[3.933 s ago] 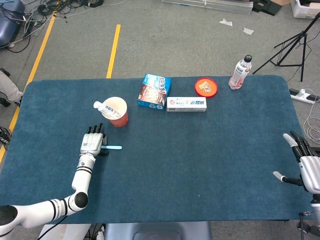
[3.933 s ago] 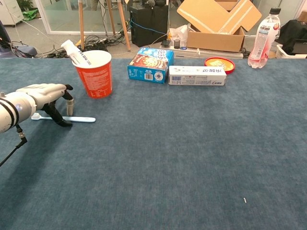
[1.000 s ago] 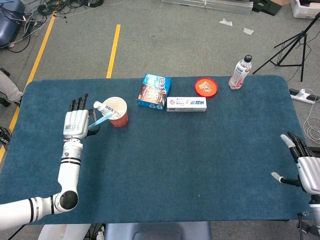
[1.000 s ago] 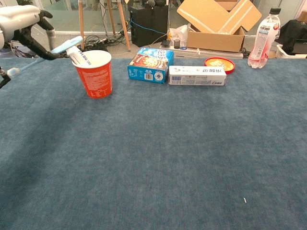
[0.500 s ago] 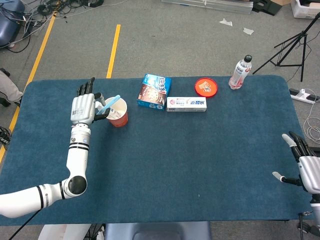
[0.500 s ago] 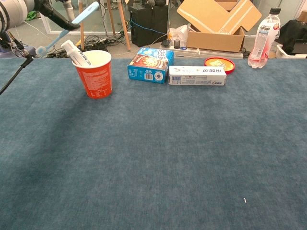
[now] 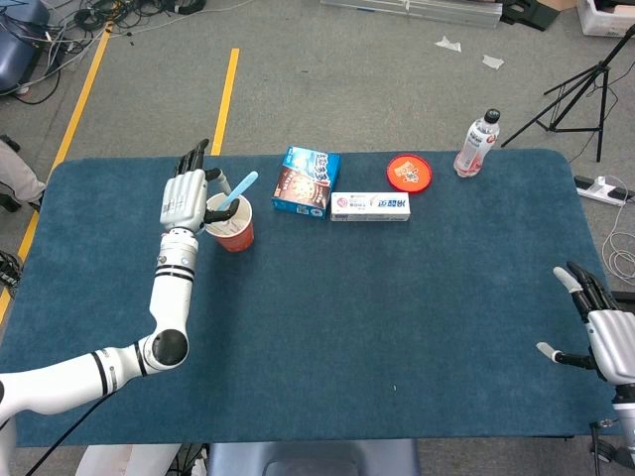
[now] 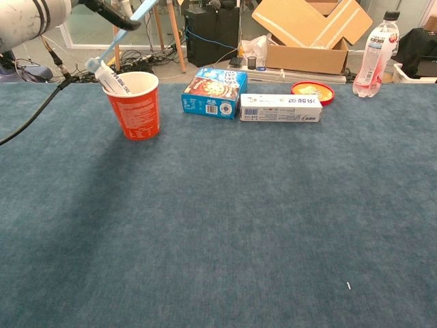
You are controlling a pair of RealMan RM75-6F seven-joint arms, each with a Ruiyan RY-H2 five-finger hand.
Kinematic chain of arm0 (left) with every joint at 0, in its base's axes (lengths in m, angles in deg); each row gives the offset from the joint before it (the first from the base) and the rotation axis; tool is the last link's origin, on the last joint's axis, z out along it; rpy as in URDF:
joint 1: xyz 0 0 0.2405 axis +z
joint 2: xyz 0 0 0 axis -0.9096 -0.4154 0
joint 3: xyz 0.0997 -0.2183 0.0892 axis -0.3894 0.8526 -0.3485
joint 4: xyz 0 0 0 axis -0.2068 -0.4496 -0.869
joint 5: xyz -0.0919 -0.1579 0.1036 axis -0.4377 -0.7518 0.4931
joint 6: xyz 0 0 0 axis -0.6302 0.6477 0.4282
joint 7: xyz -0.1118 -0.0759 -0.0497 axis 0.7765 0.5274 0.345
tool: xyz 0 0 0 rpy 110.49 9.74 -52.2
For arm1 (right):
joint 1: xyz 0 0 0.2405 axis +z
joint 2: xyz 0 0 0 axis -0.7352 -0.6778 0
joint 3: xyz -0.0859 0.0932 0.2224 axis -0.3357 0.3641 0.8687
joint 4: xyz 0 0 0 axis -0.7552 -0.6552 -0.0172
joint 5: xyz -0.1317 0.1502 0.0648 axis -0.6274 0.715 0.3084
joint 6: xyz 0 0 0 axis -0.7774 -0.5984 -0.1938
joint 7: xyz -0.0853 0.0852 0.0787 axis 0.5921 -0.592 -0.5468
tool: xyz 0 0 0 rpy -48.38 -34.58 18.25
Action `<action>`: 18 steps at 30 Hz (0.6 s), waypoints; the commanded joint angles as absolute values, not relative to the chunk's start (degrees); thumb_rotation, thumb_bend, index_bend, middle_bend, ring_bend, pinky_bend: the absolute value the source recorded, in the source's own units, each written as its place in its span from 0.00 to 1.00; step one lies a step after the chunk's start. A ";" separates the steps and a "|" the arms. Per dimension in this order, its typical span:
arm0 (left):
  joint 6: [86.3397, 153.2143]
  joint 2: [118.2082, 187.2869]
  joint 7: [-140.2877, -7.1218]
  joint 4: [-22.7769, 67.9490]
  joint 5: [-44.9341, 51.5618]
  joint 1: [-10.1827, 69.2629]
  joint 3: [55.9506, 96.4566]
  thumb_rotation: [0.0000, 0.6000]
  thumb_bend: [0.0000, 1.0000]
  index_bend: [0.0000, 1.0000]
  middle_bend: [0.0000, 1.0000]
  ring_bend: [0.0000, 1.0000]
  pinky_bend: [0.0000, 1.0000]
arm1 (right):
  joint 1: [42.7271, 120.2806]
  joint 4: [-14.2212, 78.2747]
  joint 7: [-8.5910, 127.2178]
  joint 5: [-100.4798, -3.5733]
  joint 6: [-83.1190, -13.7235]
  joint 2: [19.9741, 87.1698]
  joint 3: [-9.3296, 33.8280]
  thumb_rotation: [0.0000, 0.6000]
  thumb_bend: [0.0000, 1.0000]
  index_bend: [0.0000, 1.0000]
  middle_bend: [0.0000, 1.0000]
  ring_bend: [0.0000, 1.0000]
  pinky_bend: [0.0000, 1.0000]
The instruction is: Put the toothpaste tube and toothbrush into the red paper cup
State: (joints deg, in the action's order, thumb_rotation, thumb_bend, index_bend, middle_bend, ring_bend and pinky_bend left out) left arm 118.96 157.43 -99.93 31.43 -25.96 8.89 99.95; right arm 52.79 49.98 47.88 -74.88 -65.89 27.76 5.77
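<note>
While the right hand (image 7: 602, 332) hovers at the right table (image 7: 417, 317) edge with fingers spread and nothing in them, the left hand (image 7: 187, 198) pinches the toothbrush (image 7: 234, 193) slantwise over the red paper cup (image 7: 229, 222) (toothpaste tube (image 8: 110, 77) already leaning inside), with a water bottle (image 7: 477, 143) standing beyond.
</note>
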 commanded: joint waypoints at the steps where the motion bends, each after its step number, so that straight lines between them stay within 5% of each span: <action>1: 118.27 158.32 -98.60 30.39 -25.82 7.91 100.52 1.00 0.31 0.58 0.00 0.00 0.00 | 52.87 49.91 47.60 -74.92 -65.71 27.64 5.71 1.00 0.00 0.00 0.00 0.00 0.24; 18: 111.74 163.25 -89.74 19.35 -25.78 4.23 101.88 1.00 0.31 0.58 0.00 0.00 0.00 | 53.03 49.76 45.17 -76.19 -65.78 26.94 5.19 1.00 0.00 0.00 0.00 0.00 0.24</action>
State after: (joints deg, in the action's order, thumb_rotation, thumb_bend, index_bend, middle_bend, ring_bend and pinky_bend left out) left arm 112.11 163.02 -90.10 19.72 -25.89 4.48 101.80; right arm 53.00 49.79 45.23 -76.22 -65.82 26.96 5.18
